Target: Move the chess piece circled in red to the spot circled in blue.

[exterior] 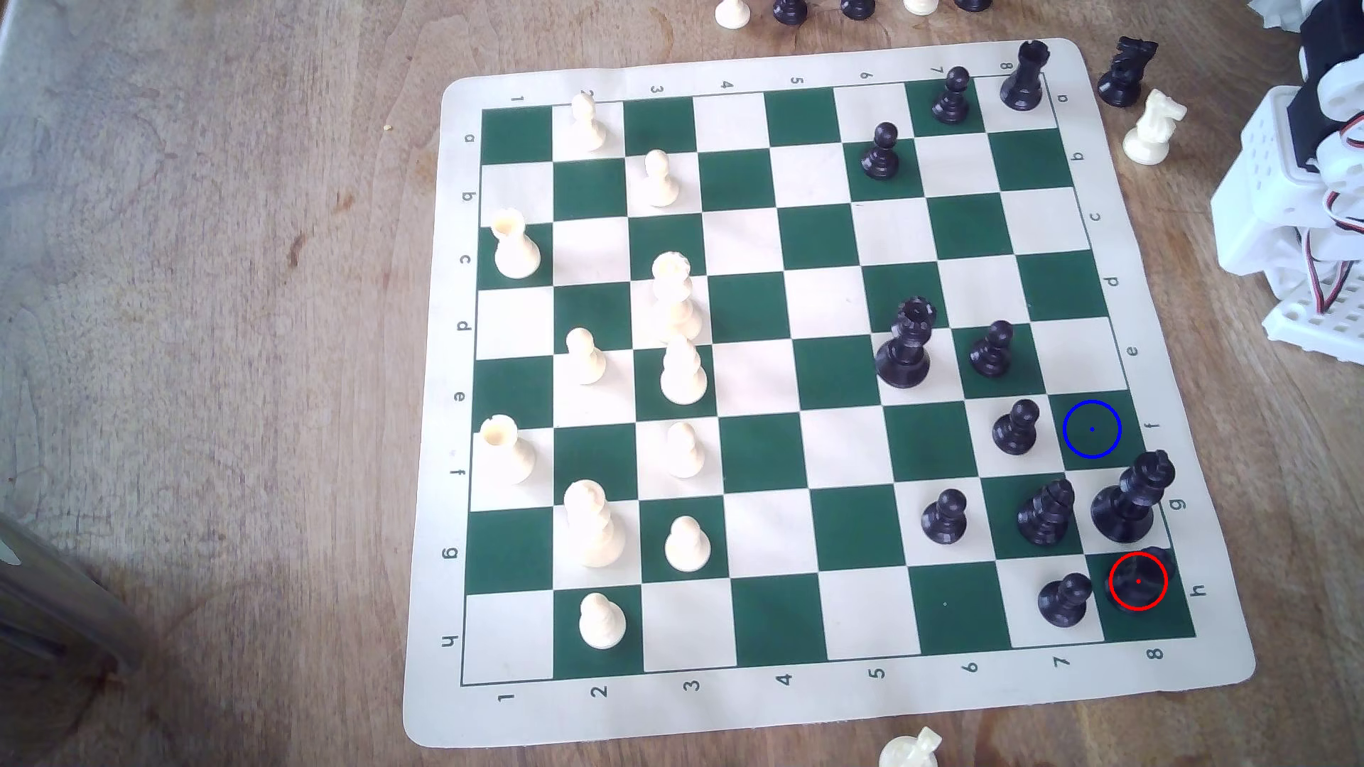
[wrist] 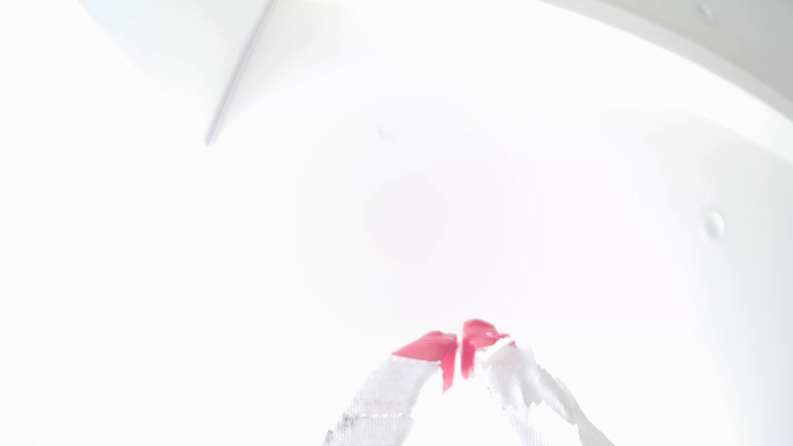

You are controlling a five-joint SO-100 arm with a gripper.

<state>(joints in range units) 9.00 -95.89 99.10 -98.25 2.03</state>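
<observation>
The chess piece (exterior: 1138,582), a black rook inside a red ring, stands on the board's corner square at the exterior view's lower right. The spot (exterior: 1092,428), a dark green square with a blue ring and centre dot, lies two squares further back along the same edge and is bare. The white arm (exterior: 1299,221) sits folded off the board at the exterior view's right edge, far from both. In the wrist view my gripper (wrist: 459,339) is shut, its pink fingertips (wrist: 429,345) touching with nothing between them, against a washed-out white background.
A tall black king (exterior: 1129,498) stands on the square between the rook and the spot. Black pawns (exterior: 1063,599) (exterior: 1017,435) and another black piece (exterior: 1044,512) crowd close by. Captured knights (exterior: 1125,70) (exterior: 1151,125) rest on the wooden table beside the board mat (exterior: 1210,649).
</observation>
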